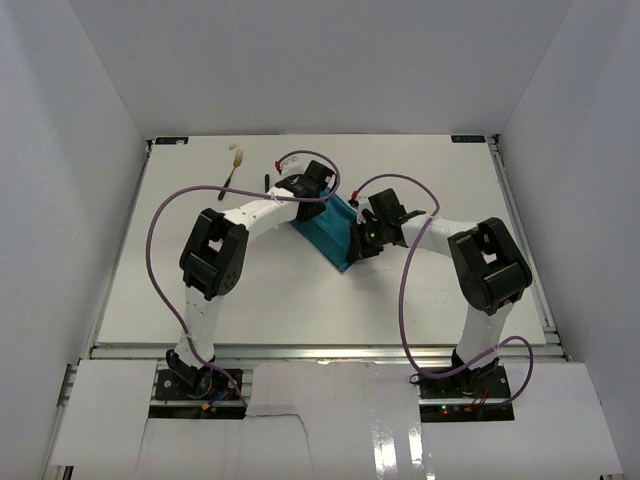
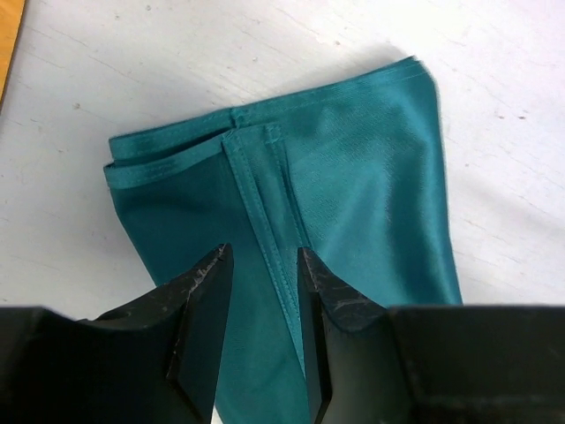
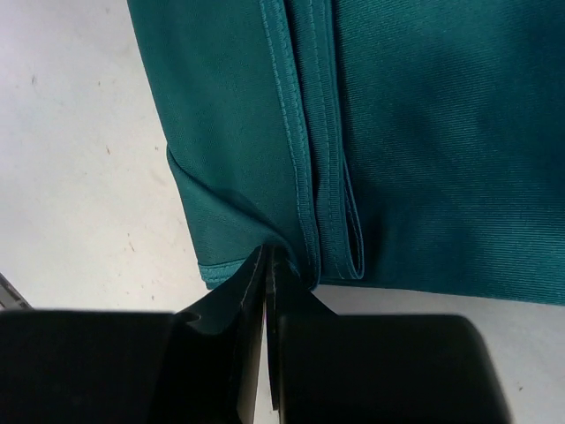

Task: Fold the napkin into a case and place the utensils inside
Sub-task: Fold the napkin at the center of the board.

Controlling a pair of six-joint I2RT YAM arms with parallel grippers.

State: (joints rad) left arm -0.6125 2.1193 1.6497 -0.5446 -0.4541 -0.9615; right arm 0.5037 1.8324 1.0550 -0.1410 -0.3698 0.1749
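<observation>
The teal napkin (image 1: pixel 328 238) lies folded into a narrow band on the white table between the two arms. My left gripper (image 1: pixel 316 188) hangs over its far end. In the left wrist view the left gripper (image 2: pixel 262 256) is open, its fingers astride a stitched hem of the napkin (image 2: pixel 371 177) without pinching it. My right gripper (image 1: pixel 362 240) is at the napkin's near right end. In its wrist view the right gripper (image 3: pixel 267 252) is shut on a bunched edge of the napkin (image 3: pixel 441 132). The fork (image 1: pixel 235 166) lies at the back left. A dark handle (image 1: pixel 266 182), perhaps the knife's, shows beside the left arm.
White walls close in the table (image 1: pixel 200 300) at the left, back and right. Purple cables (image 1: pixel 160 215) loop off both arms above the surface. A yellowish strip (image 2: pixel 7 44) shows at the top-left corner of the left wrist view.
</observation>
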